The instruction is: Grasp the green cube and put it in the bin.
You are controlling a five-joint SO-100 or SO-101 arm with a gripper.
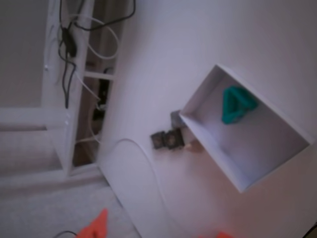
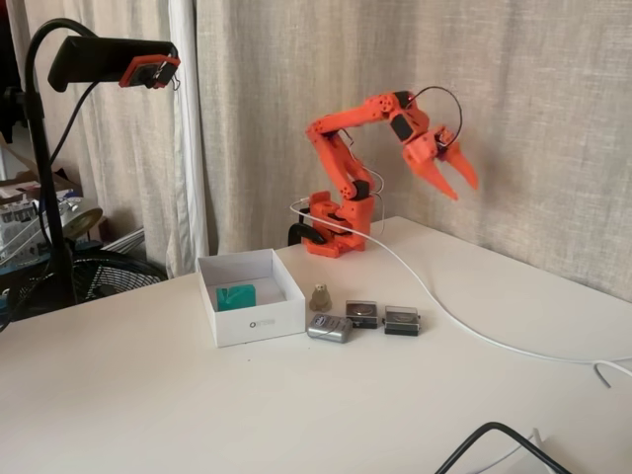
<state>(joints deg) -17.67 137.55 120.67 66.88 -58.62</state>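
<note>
green cube (image 2: 236, 296) is already sitting on the floor of the bin (image 2: 259, 327) while the gripper (image 2: 450, 182) hangs empty with jaws apart, high over the worktop (image 2: 296, 405), and it looks like light, stiff plastic, so I'd pinch the flat outer sides, not the hollow face

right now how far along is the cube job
Looks done: the green cube lies on the floor of the bin, seen in both fixed views. Nothing is in hand: the gripper is raised over the table, open and empty. Nothing visible remains.
</note>
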